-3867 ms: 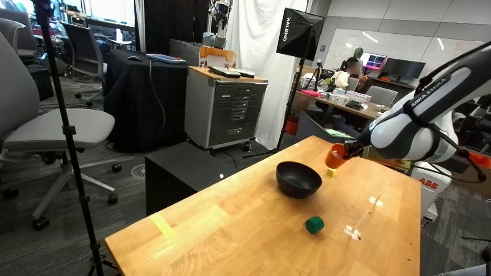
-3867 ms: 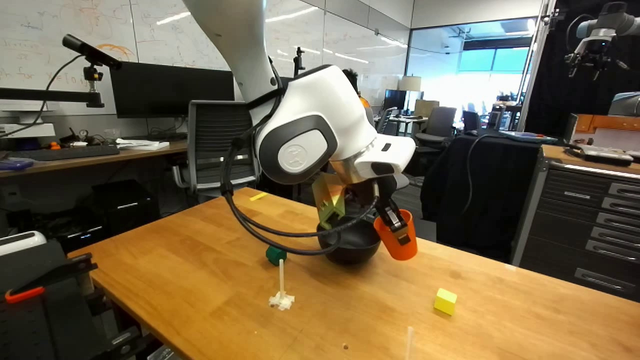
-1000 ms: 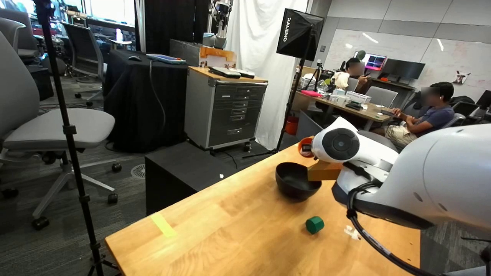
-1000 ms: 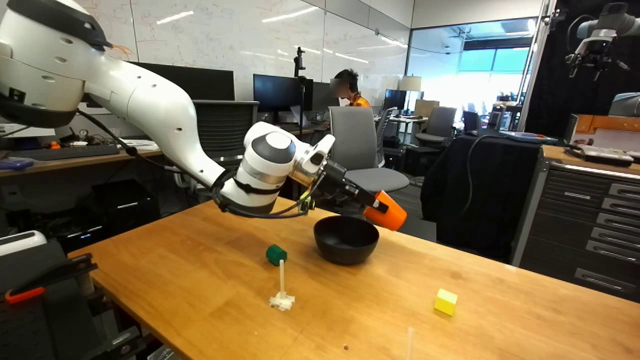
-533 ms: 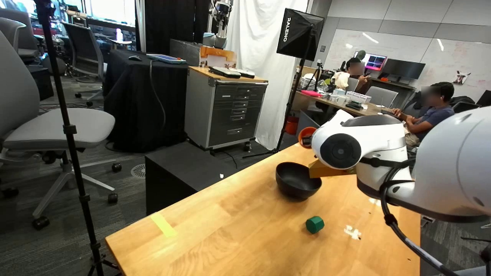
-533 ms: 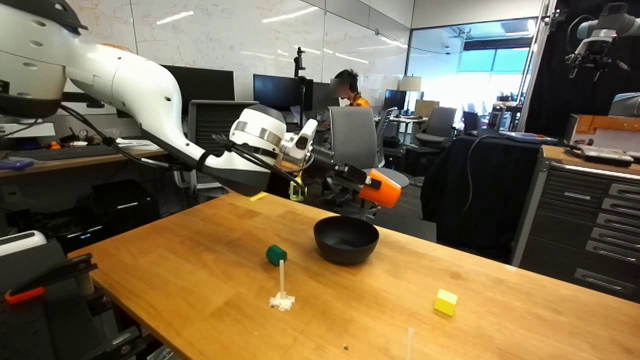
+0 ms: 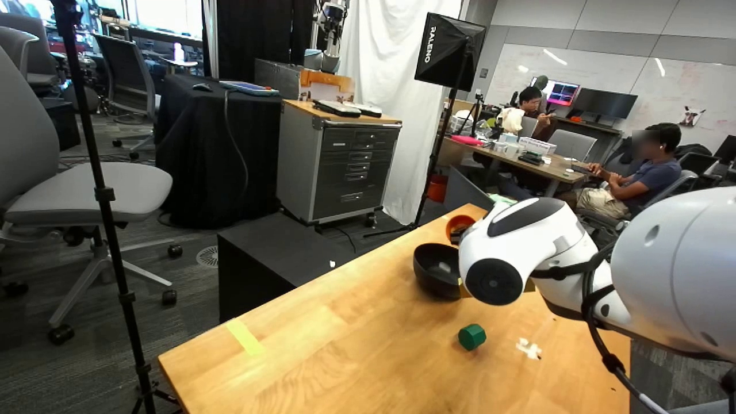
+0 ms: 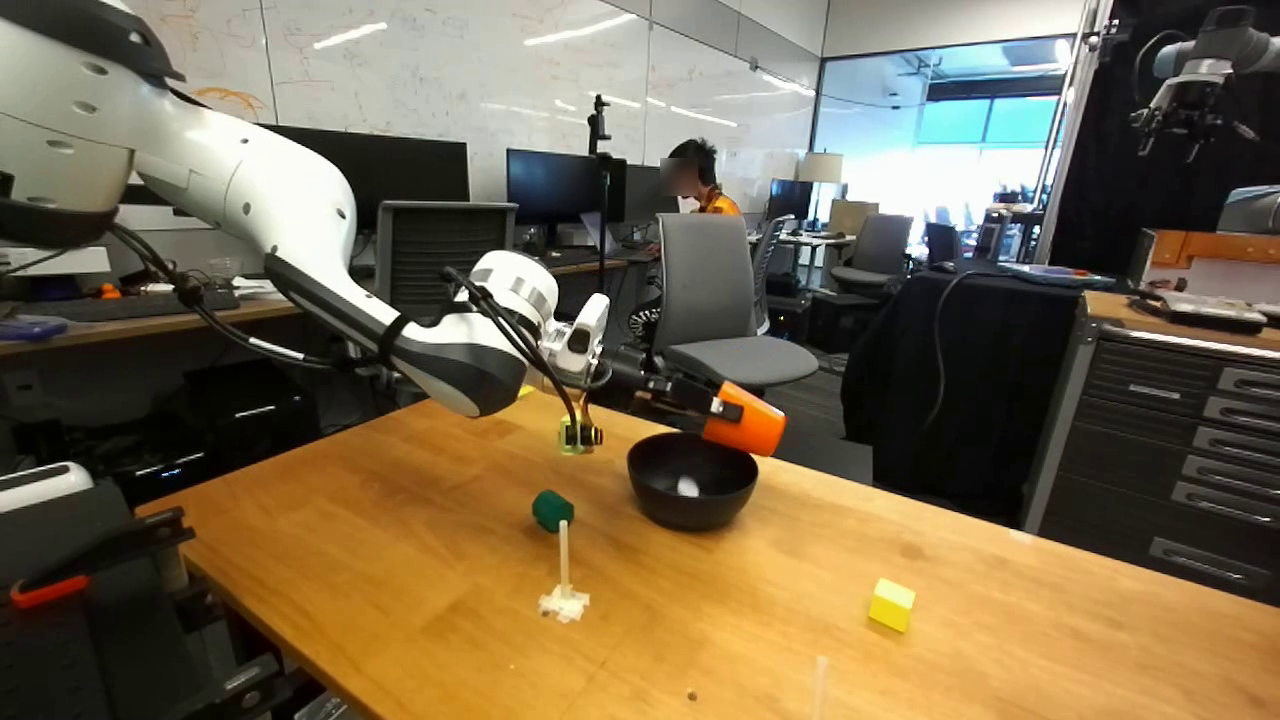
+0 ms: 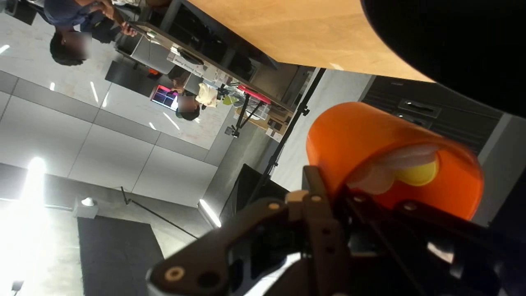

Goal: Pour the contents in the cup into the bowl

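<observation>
Orange cup, fingers pinching its rim, tilts, apparently just clear of the bowl.

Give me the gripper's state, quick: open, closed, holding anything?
Gripper: closed, holding the cup by its wall, with the cup tilted.

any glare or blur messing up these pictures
Wrist view: white glare washes out part of the lower left, the black bowl is nearly featureless, and the contents of the orange cup look soft; both exterior views: the far windows are blown out and the white piece in the bowl is a blur.
</observation>
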`<state>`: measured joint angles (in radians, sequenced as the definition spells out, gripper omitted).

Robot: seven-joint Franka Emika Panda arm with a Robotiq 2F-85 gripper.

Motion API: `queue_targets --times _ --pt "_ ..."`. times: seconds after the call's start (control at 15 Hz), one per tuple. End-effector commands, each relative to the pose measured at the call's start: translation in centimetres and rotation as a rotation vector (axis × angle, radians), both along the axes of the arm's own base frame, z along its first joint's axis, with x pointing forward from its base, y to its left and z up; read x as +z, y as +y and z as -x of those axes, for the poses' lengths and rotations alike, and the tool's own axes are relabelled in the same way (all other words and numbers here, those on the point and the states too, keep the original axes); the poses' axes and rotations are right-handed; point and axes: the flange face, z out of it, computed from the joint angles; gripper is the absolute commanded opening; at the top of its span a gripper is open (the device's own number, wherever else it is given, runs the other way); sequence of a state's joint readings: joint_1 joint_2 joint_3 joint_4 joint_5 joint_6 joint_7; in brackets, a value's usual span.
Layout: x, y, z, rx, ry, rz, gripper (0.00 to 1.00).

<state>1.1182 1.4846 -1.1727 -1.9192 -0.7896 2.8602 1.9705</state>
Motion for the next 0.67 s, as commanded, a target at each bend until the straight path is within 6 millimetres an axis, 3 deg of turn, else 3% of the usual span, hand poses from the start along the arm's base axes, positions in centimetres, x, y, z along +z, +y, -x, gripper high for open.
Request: queue_targets --times 0.0,0.6 --pt "-1.5 -0.6 -0.3 -0.008 -0.029 0.041 0.05" --pt "-3.7 -1.1 0.2 -0.019 -0.056 0.131 0.06"
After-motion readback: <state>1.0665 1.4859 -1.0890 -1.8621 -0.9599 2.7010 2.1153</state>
